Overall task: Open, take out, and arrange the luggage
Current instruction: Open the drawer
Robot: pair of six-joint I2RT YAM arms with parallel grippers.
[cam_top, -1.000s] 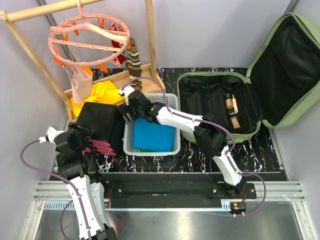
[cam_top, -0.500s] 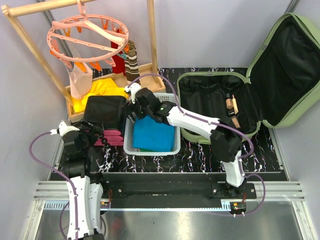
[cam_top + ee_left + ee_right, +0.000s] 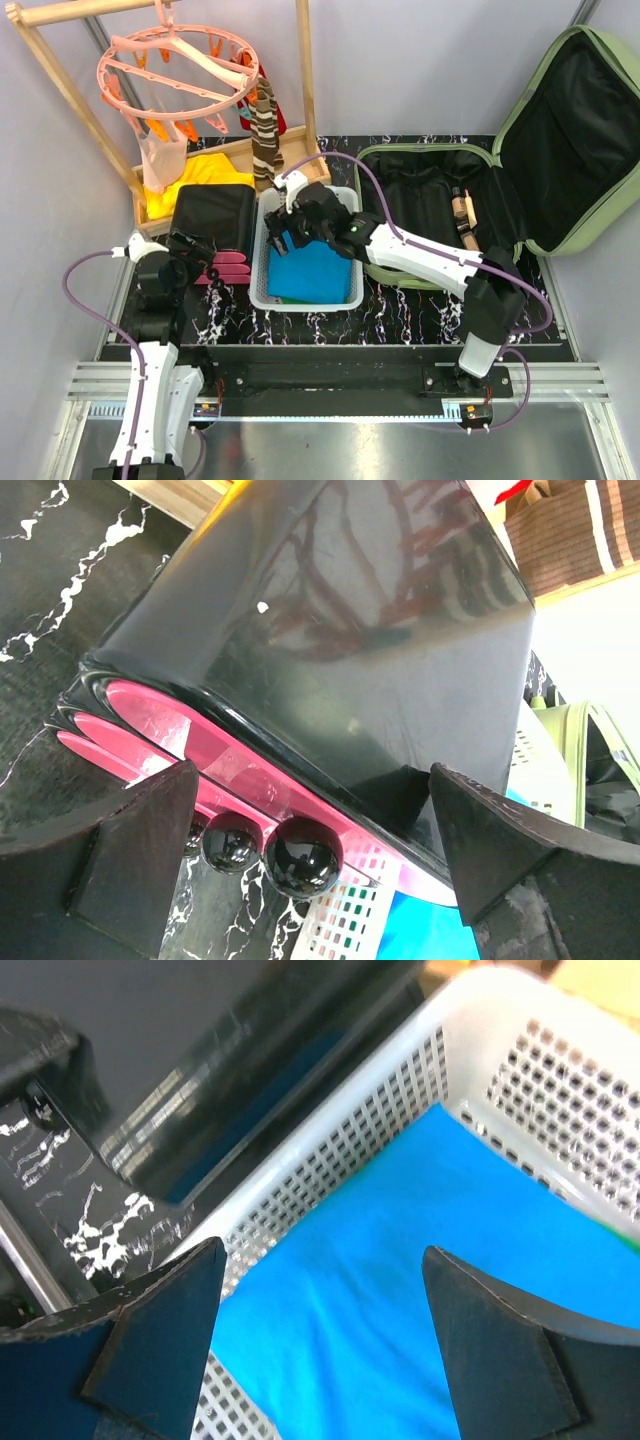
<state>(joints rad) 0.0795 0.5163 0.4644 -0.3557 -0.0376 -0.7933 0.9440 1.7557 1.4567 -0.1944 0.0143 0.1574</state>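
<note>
- The luggage (image 3: 575, 130), a large light-green hard-shell suitcase with black fabric lining, is seen open on the right of the table. It is well apart from both pairs of fingers. Its base lies flat and its lid stands up at its right side.
- 2 slim tan bottles (image 3: 461, 212) are seen lying in the base, well to the right of the right fingers.
- The right gripper (image 3: 283, 240) (image 3: 320, 1290) is held over a white perforated plastic basket (image 3: 258, 290) (image 3: 350, 1130). Its fingers are spread wide and nothing is gripped.
- A folded bright-blue cloth (image 3: 312, 272) (image 3: 400, 1260) lies in the basket, directly below the gap between the right fingers. The basket's left wall runs just beside the left one of those fingers.
- The left gripper (image 3: 190, 250) (image 3: 312, 780) is spread to its fullest and nothing is clamped.
- A glossy black boxy case (image 3: 212, 212) (image 3: 330, 630) with pink ribs and small black ball wheels is set just ahead of the left fingers, with its ribbed end facing the gap. Contact with either finger cannot be made out.
- The case stands between the left fingers and the basket, on a black marble-patterned table top (image 3: 400, 305).
- A wooden rack (image 3: 305, 70) is seen beyond the case, far past both pairs of fingers. It carries a round pink peg hanger (image 3: 175, 65), and a yellow cloth (image 3: 205, 172) is seen in its tray.
</note>
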